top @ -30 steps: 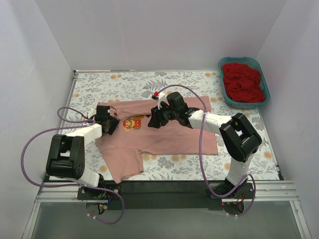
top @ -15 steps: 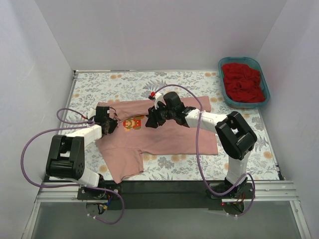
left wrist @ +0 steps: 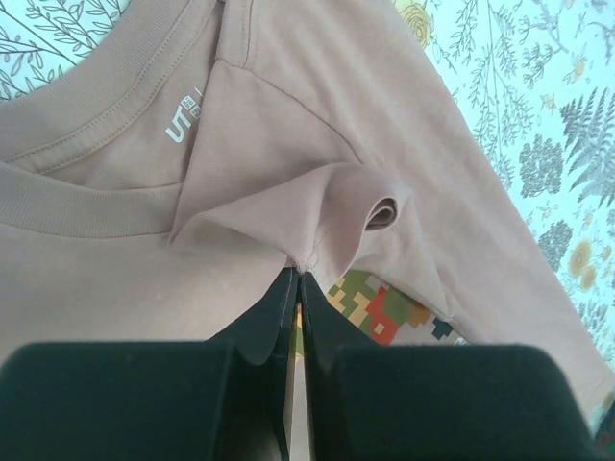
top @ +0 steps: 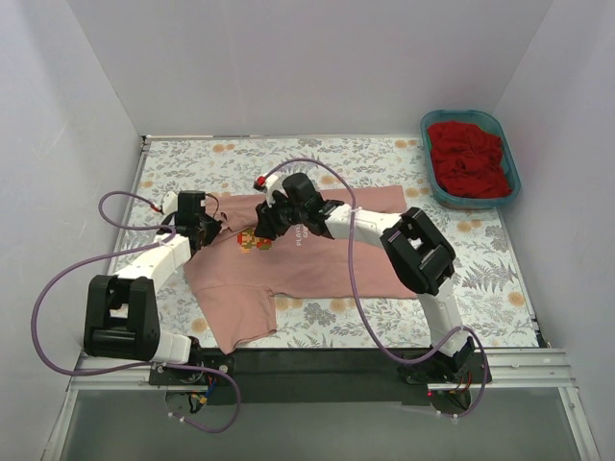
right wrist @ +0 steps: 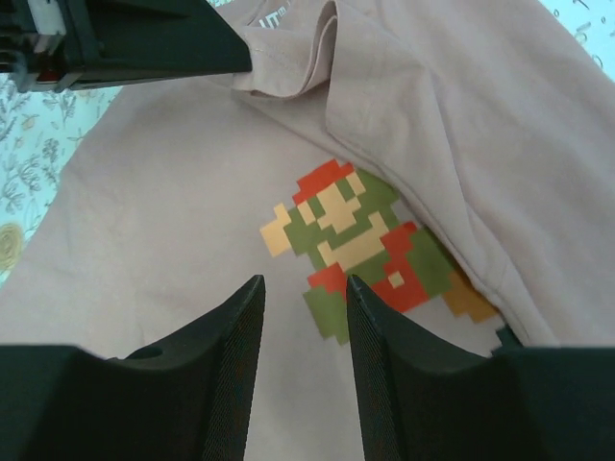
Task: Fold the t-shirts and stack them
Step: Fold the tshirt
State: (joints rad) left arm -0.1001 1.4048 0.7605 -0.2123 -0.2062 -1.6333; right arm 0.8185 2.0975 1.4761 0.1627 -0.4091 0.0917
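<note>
Overhead, a table covered by a floral cloth [top: 288, 154] holds two robot arms and their work. Toward nine o'clock, the left gripper [top: 207, 230] is clamped tight on a raised pleat of the pink t-shirt [top: 327, 264], just beside the ribbed collar; its wrist view shows the cloth bunched into a small loop above the closed jaws. The shirt lies spread across the middle of the table, print side up, with one sleeve trailing toward six o'clock. Just right of that grip, the right gripper [right wrist: 302, 288] hovers over the pixel-character print [right wrist: 356, 240], jaws apart with nothing between them. At two o'clock, the red t-shirt [top: 468, 158] sits crumpled inside a teal tub [top: 469, 115]. The pink shirt looks light and limp: it will likely sag, drag and wrinkle when lifted, and a pinch may catch only the top layer. Firmer holds are probably the collar, shoulder seams and hem corners, taken by two grips well apart so the edge stays taut.
</note>
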